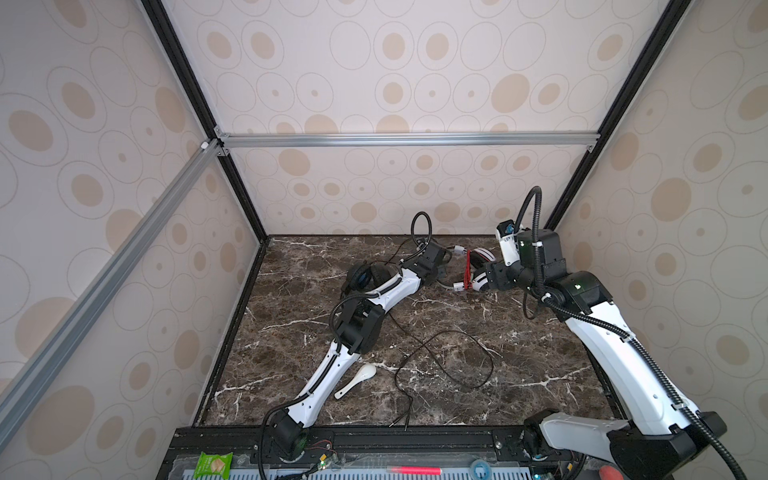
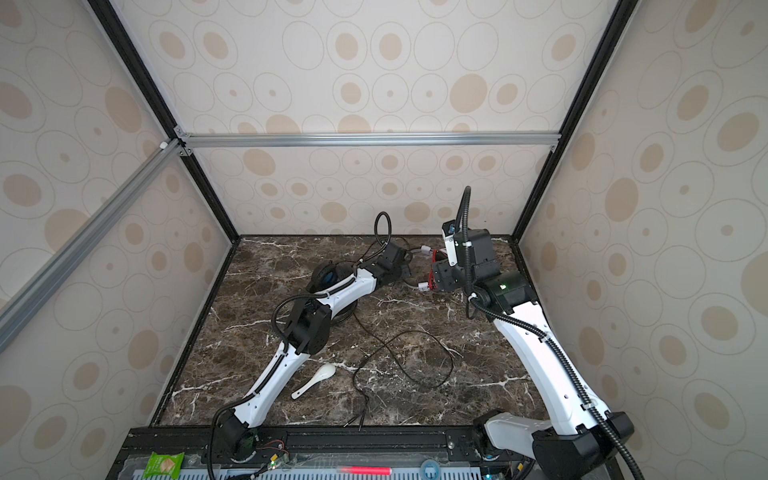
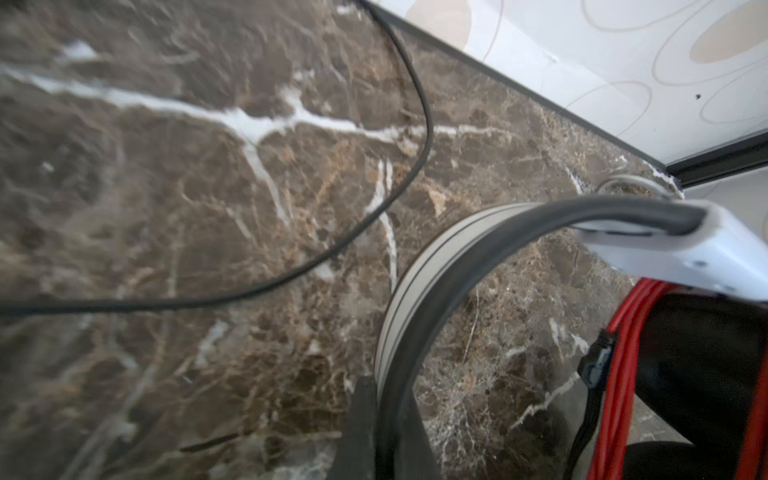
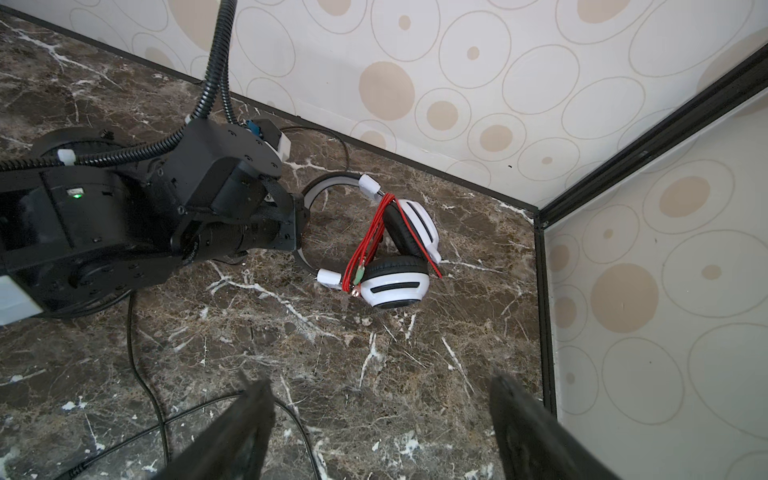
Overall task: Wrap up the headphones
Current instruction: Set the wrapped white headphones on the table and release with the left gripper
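The white-and-black headphones [image 4: 399, 286] lie near the back right corner, and their red cable [image 4: 365, 245] is bundled in loops across the two ear cups. My left gripper [image 3: 388, 419] is shut on their grey headband [image 3: 415, 282], also seen in a top view [image 1: 446, 286]. My right gripper [image 4: 380, 384] hangs open above the marble just in front of them, holding nothing; in a top view it [image 1: 490, 278] hides part of the cups. The black headphones [image 1: 365, 276] sit under my left forearm. Their thin black cable [image 1: 457, 361] sprawls loose over the table's middle.
A white spoon [image 1: 357, 378] lies beside my left arm near the front. The back wall and right wall [image 4: 623, 291] stand close to the white pair. A green packet [image 1: 214, 464] and a pink marker [image 1: 415, 470] rest on the front ledge.
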Robot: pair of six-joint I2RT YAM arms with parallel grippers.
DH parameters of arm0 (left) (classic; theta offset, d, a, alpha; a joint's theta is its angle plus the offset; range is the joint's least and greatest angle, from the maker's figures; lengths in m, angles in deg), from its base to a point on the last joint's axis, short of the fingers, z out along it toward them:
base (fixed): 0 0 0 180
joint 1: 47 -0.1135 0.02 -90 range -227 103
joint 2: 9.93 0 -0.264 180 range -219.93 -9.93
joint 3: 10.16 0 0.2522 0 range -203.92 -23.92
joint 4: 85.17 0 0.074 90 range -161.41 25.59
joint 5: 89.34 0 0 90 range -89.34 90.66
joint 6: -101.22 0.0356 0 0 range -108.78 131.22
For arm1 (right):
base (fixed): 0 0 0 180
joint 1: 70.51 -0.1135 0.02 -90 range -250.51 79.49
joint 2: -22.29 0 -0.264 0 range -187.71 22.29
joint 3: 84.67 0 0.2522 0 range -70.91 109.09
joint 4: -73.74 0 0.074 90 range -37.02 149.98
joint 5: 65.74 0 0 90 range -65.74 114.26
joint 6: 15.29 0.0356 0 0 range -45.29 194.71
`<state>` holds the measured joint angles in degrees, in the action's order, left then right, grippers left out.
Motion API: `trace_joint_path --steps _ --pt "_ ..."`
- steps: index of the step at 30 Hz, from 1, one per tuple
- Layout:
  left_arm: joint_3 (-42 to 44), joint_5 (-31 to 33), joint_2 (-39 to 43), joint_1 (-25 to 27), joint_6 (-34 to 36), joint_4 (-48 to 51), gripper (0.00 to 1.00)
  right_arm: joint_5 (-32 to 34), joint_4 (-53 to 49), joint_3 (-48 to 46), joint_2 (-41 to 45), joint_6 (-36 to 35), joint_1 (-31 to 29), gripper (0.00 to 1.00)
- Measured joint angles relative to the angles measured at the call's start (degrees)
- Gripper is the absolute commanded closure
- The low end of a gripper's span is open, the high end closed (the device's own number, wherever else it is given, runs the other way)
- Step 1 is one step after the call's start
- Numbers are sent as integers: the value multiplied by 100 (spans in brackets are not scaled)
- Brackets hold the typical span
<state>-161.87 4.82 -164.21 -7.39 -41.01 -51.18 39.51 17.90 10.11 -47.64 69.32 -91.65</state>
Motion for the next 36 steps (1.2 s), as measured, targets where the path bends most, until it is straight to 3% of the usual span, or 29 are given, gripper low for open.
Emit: trace_joint_path --steps 8,18,20,24,26,32,36 --pt "2 15 -7 103 -238 -7 94 2 -7 -26 9 -2 17 16" --pt "2 -31 -7 138 -396 -197 76 4 4 -68 11 -2 61 16" --pt "2 -48 -7 138 -407 -271 69 4 7 -68 9 -2 61 16" --pt "0 -70 -7 131 -426 -348 43 4 11 -68 9 -2 66 16" --pt "0 -79 -2 131 -387 -343 35 4 15 -70 9 -2 66 15" --pt "133 -234 326 133 295 -291 29 0 114 -79 -7 2 66 10" --pt "960 -481 1436 138 1088 -323 29 7 157 -120 -31 7 66 0"
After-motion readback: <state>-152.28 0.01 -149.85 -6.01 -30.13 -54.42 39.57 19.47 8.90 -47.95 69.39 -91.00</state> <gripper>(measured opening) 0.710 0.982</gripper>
